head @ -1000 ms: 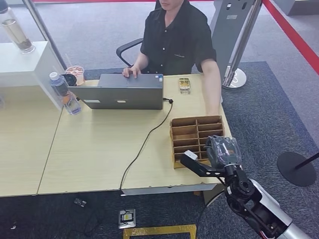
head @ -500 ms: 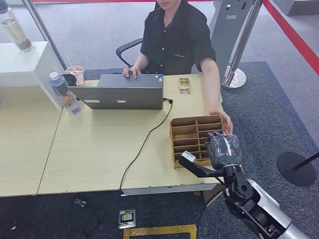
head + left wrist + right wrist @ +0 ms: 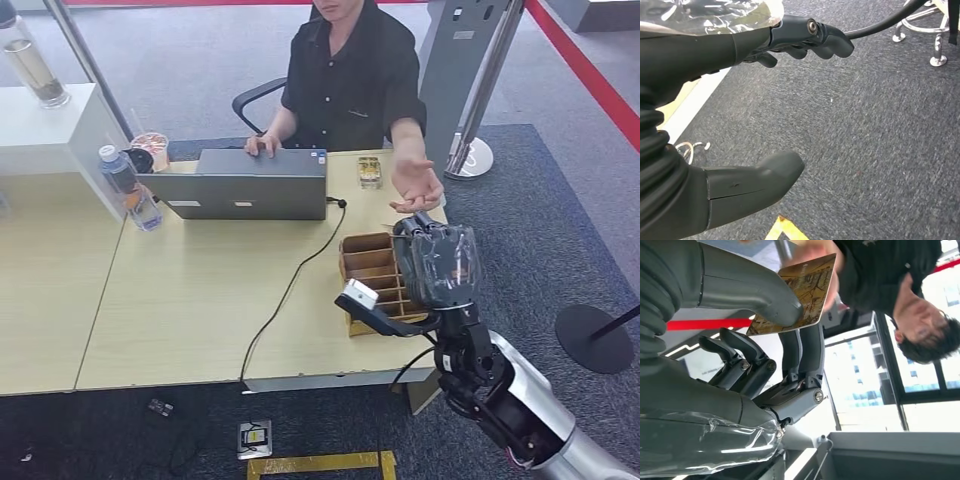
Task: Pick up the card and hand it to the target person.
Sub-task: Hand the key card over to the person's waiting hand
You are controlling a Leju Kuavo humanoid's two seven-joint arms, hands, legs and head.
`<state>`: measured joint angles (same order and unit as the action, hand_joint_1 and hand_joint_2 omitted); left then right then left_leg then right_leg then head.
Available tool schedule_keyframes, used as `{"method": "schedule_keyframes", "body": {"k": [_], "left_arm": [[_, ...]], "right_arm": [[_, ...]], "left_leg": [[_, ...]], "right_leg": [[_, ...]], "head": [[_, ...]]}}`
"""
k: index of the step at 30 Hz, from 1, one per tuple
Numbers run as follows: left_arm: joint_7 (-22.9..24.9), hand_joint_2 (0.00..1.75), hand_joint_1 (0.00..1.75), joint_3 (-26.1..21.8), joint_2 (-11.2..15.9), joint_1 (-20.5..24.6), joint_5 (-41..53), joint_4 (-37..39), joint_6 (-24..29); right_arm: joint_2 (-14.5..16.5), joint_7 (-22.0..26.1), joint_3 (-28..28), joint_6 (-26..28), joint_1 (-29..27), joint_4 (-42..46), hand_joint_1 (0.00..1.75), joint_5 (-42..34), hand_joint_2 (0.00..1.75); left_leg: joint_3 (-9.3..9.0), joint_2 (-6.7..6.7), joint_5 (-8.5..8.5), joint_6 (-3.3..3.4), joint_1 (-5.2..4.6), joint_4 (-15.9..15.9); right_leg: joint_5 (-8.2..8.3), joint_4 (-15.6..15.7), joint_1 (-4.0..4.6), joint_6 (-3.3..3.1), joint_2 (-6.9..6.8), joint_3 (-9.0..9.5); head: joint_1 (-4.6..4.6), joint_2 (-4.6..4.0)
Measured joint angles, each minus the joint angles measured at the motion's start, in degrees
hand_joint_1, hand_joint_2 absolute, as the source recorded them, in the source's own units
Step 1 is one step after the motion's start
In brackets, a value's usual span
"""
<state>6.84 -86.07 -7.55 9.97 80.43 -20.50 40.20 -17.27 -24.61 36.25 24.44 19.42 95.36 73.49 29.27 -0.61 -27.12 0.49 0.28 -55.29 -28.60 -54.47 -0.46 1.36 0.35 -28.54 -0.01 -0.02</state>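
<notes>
The right hand point(image 3: 436, 262) is raised above the cardboard organiser point(image 3: 370, 265), the slotted tray standing on the desk point(image 3: 189, 300) from which cards appear to be drawn. In the right wrist view the card point(image 3: 798, 292), brown with a gold pattern, is pinched between the thick thumb and the darker fingers point(image 3: 806, 347), with most of its face projecting clear of the grip; this hold leaves a free edge for another party to take. The card is too small to make out in the head view, being hidden behind the plastic-wrapped back of the hand. Beyond the organiser, on its far side, the seated person extends an open hand point(image 3: 415, 185), palm up, near the robot's hand but not touching it; the posture reads as readiness to receive. The person's other hand rests behind the laptop point(image 3: 241, 185), which stands well apart from the organiser toward the bottle point(image 3: 128, 185). A cable point(image 3: 290, 285) runs from the laptop across the desk and passes beside the organiser. The left hand point(image 3: 753, 100) hangs over the grey carpet point(image 3: 874, 150), thumb and fingers apart and nothing between them; it takes no part in the transfer. Judgement: pick-up is complete and the handover is in its closing stage; the remaining gap must be closed before the pinch is released, otherwise the card may drop onto the organiser.
</notes>
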Motion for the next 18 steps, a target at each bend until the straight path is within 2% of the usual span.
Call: {"method": "schedule_keyframes", "body": {"k": [5,10,15,17,18], "left_arm": [[-1.0,1.75,0.0,0.2,-0.3,0.0,0.2,0.0,0.0],[-1.9,1.75,0.0,0.8,-0.4,0.1,0.2,0.0,0.0],[-2.7,1.75,0.0,1.5,-0.5,-0.1,0.4,0.0,0.0],[-3.2,1.75,0.0,1.7,-0.5,-0.1,0.4,0.0,0.0],[-3.4,1.75,0.0,1.8,-0.5,-0.1,0.4,0.0,0.0]], "right_arm": [[2.3,1.2,1.3,1.1,6.2,-5.3,1.75,0.3,1.75],[4.8,1.7,2.4,4.5,13.2,-15.5,1.75,1.0,1.75],[6.7,1.3,3.2,4.4,18.0,-25.0,1.75,2.3,1.75],[7.4,1.0,3.5,4.0,19.5,-28.3,1.37,2.8,1.75],[7.8,0.8,3.6,3.7,20.2,-29.9,0.93,3.0,1.75]], "left_leg": [[0.01,-0.05,0.01,-0.01,0.0,0.0],[0.03,-0.08,0.01,-0.01,0.0,0.0],[0.04,-0.13,0.01,-0.02,0.0,0.0],[0.04,-0.11,0.01,-0.02,0.0,0.0],[0.03,-0.1,0.01,-0.02,0.0,0.0]], "right_leg": [[0.0,0.0,0.0,0.0,-0.01,0.02],[0.0,0.0,0.0,0.0,-0.03,0.0],[0.0,0.0,0.0,0.0,-0.07,-0.01],[0.0,0.0,0.0,0.0,-0.06,-0.01],[0.0,0.0,0.0,0.0,-0.06,-0.01]], "head": [[0.03,0.0],[-0.02,0.0],[0.02,0.0],[0.02,0.0],[0.02,0.0]]}}
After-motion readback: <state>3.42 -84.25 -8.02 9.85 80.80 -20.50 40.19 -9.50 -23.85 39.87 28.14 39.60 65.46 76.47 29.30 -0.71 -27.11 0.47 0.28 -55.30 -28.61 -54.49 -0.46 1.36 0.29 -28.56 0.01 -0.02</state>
